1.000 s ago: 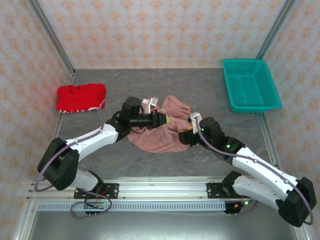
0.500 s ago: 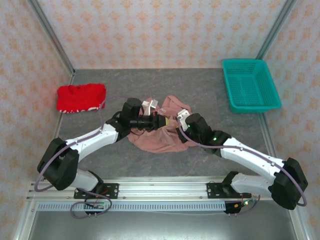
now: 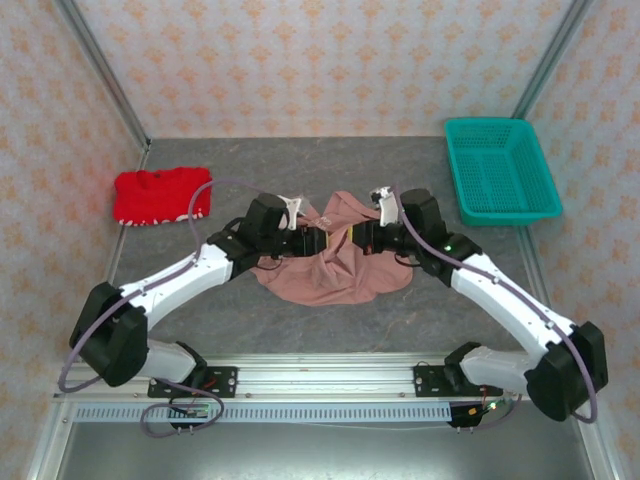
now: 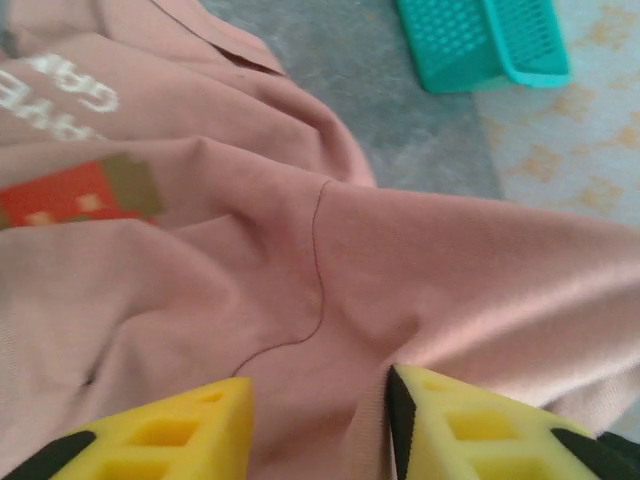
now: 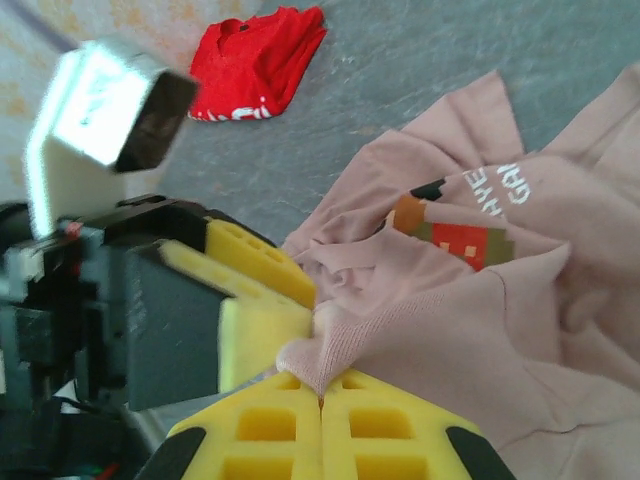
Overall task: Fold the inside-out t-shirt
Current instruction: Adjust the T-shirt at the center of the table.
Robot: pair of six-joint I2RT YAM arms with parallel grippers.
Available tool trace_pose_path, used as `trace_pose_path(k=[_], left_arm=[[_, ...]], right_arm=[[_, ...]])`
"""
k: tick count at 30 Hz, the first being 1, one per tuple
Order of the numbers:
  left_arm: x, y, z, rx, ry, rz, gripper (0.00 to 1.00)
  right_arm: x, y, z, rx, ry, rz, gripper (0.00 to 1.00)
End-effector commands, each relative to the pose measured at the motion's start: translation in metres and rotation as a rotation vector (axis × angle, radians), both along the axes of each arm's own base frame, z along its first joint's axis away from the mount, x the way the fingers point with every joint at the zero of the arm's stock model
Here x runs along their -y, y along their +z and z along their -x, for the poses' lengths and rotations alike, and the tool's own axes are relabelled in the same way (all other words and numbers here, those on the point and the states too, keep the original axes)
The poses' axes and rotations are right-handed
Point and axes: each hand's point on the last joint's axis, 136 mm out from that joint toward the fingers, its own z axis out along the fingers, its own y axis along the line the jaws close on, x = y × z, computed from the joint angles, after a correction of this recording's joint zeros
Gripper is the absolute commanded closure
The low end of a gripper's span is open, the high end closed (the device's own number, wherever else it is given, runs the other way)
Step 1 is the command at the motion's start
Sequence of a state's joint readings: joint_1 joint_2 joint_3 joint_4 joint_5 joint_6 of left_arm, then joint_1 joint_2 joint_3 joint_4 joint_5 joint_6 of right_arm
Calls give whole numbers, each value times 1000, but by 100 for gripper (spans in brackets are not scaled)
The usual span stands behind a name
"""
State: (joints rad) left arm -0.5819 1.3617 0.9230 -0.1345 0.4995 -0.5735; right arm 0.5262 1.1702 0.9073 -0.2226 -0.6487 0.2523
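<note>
T-shirt (image 3: 325, 280): pink, bunched up in the middle of the counter (image 3: 400, 322).
Right tool (image 5: 320, 402): shut tight on a shirt fold; it was open a second ago.
Left tool (image 4: 320, 420): just opened part way, with cloth loose between its fingers.
Meaning: the left lets go and the right takes over. Folding has hardly begun.
Far off: red garment (image 3: 160, 195), teal basket (image 3: 500, 180).

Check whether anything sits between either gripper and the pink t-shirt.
Nothing visible does. The right gripper is shut on a fold of the t-shirt, and the left gripper stands open with the cloth lying between its jaws. The red garment and the teal basket lie well off to either side.
</note>
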Motion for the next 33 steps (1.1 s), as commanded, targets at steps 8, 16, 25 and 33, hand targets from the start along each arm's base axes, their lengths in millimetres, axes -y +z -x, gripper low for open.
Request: trace_pose_path(k=[8, 16, 25, 33], left_arm=[[-5, 2, 41, 217, -93, -331, 42], [14, -14, 10, 254, -118, -426, 50], [64, 11, 36, 111, -407, 123, 100], [51, 45, 62, 132, -464, 310, 100]], right_arm=[[-16, 11, 1, -157, 82, -183, 100], [-7, 4, 7, -170, 101, -137, 100], [90, -46, -20, -140, -322, 343, 95], [70, -28, 6, 73, -187, 408, 66]])
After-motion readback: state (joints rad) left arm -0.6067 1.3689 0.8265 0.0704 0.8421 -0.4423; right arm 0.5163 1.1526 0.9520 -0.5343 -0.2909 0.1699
